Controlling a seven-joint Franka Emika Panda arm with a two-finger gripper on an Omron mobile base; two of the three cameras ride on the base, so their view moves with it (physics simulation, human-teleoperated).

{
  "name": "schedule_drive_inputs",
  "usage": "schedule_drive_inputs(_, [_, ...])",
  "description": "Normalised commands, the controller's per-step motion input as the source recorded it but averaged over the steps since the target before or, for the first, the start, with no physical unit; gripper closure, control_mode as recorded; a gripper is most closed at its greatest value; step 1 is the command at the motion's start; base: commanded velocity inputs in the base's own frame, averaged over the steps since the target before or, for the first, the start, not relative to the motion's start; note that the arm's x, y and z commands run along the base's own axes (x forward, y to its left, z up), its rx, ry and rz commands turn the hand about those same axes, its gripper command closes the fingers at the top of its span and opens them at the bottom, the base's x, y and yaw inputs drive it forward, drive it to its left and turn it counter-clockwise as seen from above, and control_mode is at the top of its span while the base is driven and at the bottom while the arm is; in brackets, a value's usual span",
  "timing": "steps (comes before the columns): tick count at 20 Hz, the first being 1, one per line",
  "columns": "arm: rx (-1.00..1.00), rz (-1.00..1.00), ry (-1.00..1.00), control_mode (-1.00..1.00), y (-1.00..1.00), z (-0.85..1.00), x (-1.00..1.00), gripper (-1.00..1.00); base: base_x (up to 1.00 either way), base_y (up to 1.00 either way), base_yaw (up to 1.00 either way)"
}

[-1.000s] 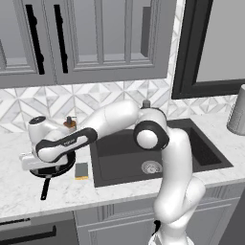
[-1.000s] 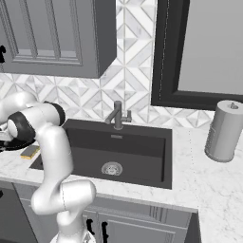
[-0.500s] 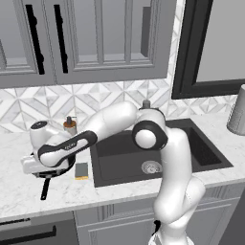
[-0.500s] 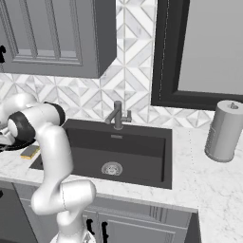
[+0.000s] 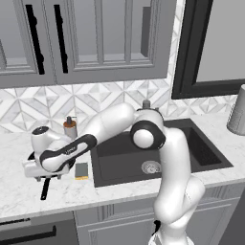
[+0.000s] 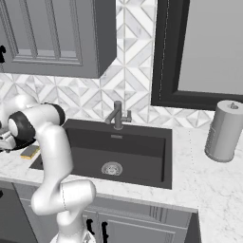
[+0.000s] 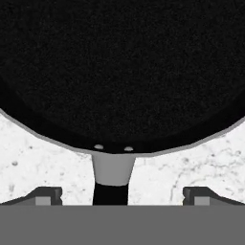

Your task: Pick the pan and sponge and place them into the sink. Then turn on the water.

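Black pan (image 7: 119, 72) mostly hidden under arm; hand (image 7: 119, 194) wide open astride handle, gripping nothing.

Hand has dropped lower over the counter across the last second. Gripper (image 7: 117, 194) now sits right down at the pan (image 7: 119, 72), jaws spread wide, one to each side of the handle (image 7: 112, 184) where it joins the pan's rim. Handle runs between the jaws, untouched. Forearm has sunk with the hand.
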Motion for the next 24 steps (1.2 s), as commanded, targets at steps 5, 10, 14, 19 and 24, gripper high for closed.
schedule_drive_inputs(5, [0.0,-0.03,0.0,-1.0,0.0,-0.24,0.0,-1.0,0.0,0.0,0.0])
schedule_drive_inputs(10, [0.0,-0.03,0.0,-1.0,0.01,-0.27,0.0,-1.0,0.0,0.0,0.0])
schedule_drive_inputs(14, [0.0,-0.03,0.0,-1.0,0.06,-0.2,0.0,1.0,0.0,0.0,0.0])
schedule_drive_inputs(19, [0.0,0.0,0.0,-1.0,0.0,0.0,0.0,1.0,0.0,0.0,0.0])
schedule_drive_inputs(24, [0.0,0.0,0.0,-1.0,0.0,0.0,0.0,1.0,0.0,0.0,0.0])
